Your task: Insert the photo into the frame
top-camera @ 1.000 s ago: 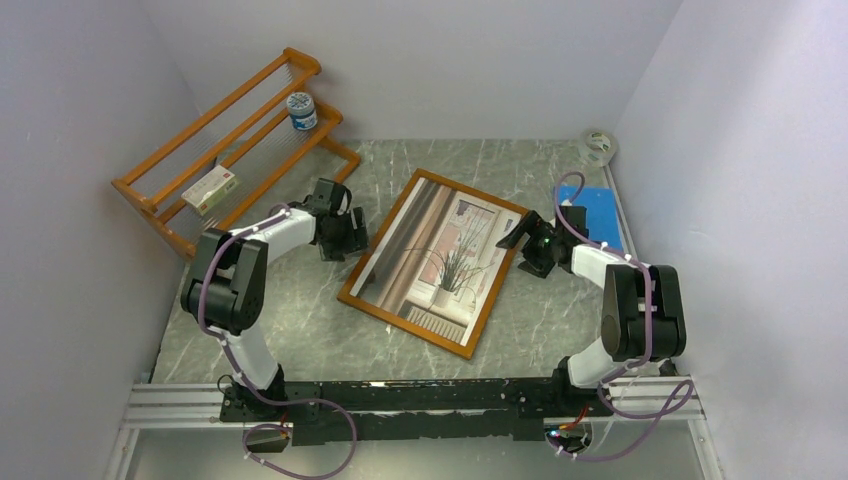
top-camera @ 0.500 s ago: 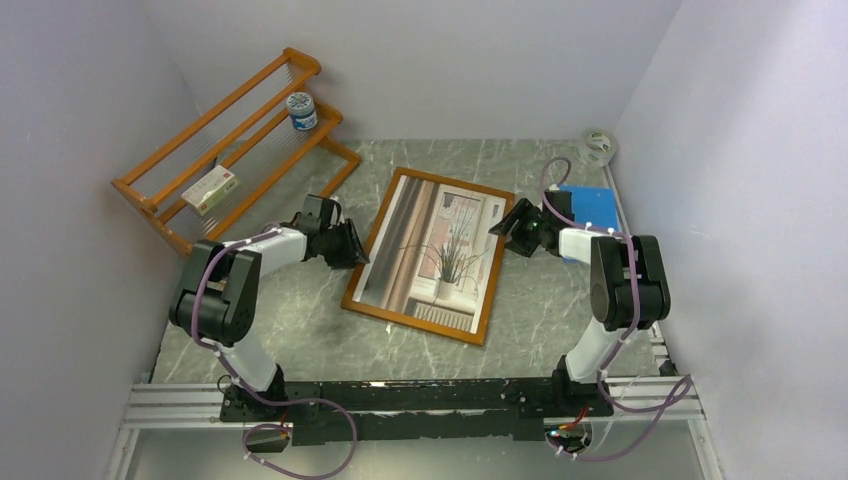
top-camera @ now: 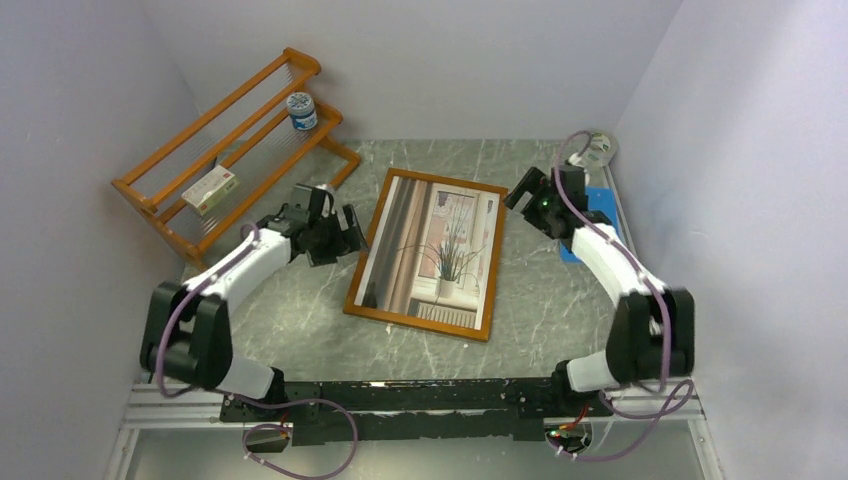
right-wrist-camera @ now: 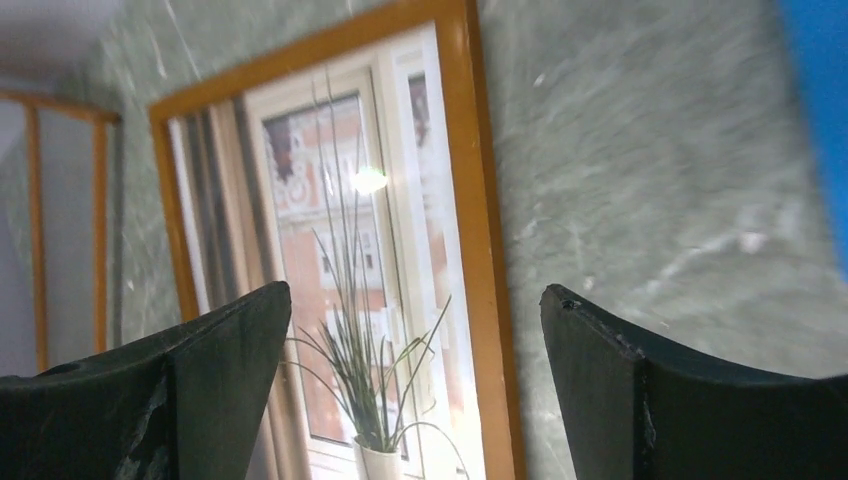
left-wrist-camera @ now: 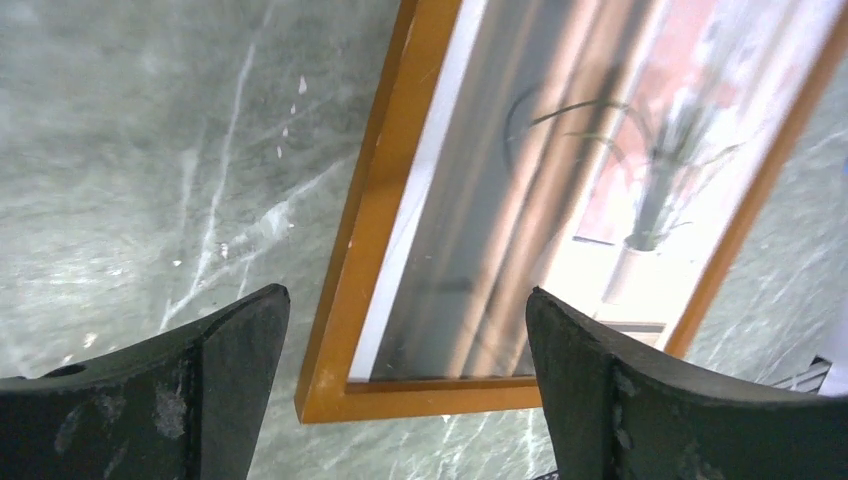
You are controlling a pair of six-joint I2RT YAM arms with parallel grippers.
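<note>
Fingers of the left gripper (top-camera: pixel 335 235) and the right gripper (top-camera: pixel 525 190) are spread wide and released, grasping nothing; each has drawn back from a long side of the thin light-brown wooden picture frame (top-camera: pixel 369 240). The frame lies flat at mid-counter on the grey-green marbled counter (top-camera: pixel 300 320). It was skewed a second ago and is now less so, but still not square to the near edge. The beige-grey paper print of a curtained window and wispy plant (top-camera: pixel 432 248) fills the frame, apparently seated behind the glass. Judged from this, the photo is in place and the last nudges only straightened it a little. A blue sheet (right-wrist-camera: pixel 825 100) lies beside the right gripper.
</note>
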